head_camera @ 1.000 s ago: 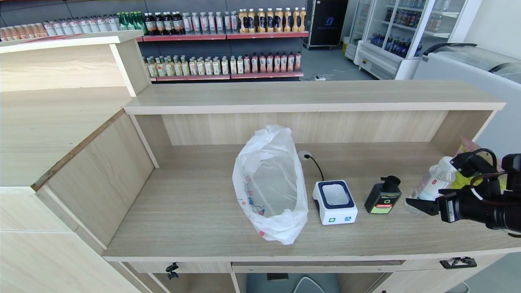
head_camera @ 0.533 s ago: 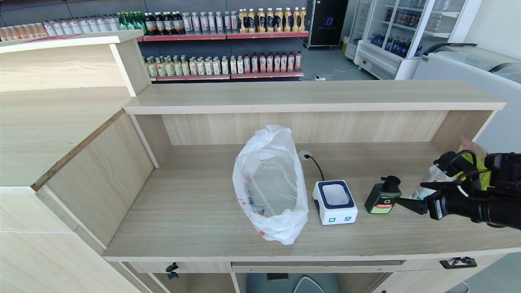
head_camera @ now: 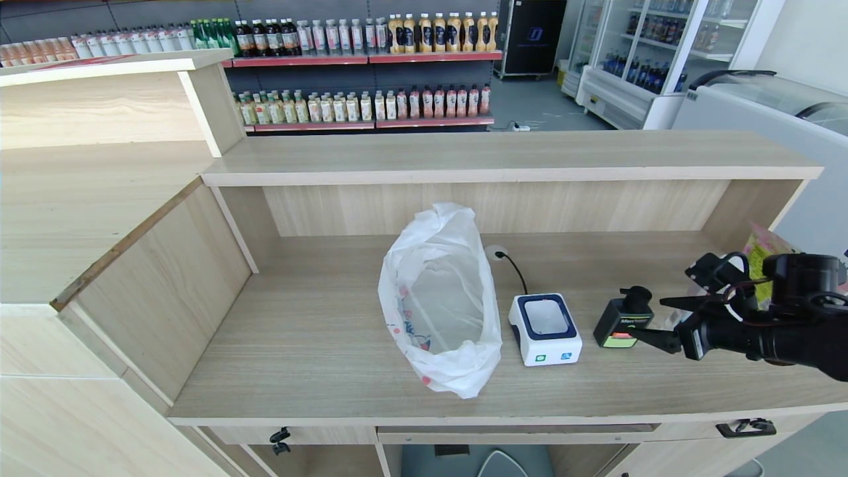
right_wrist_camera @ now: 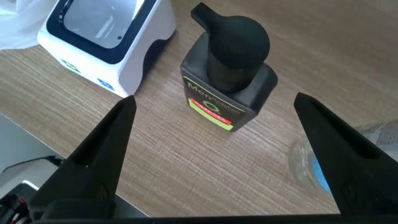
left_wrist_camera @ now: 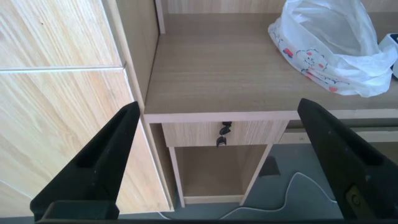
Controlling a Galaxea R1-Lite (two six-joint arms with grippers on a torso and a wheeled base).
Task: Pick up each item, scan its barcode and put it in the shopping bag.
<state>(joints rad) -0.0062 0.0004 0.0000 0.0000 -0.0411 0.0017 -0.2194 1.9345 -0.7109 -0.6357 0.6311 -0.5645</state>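
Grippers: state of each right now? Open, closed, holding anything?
Left gripper: open, holding nothing.
Right gripper: open, holding nothing; the black pump bottle is just ahead of it, not gripped.

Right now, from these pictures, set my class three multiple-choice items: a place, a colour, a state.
1. The scanner stands: A) between the shopping bag and the pump bottle; B) inside the bag; C) on a chair.
2. The pump bottle is mostly: A) white; B) black; C) blue.
3. The right gripper is: A) shut on the bottle; B) shut on the bag; C) open, near the bottle.
Answers: A, bag on one side, bottle on the other; B, body and pump are black; C, it is spread wide, holding nothing.
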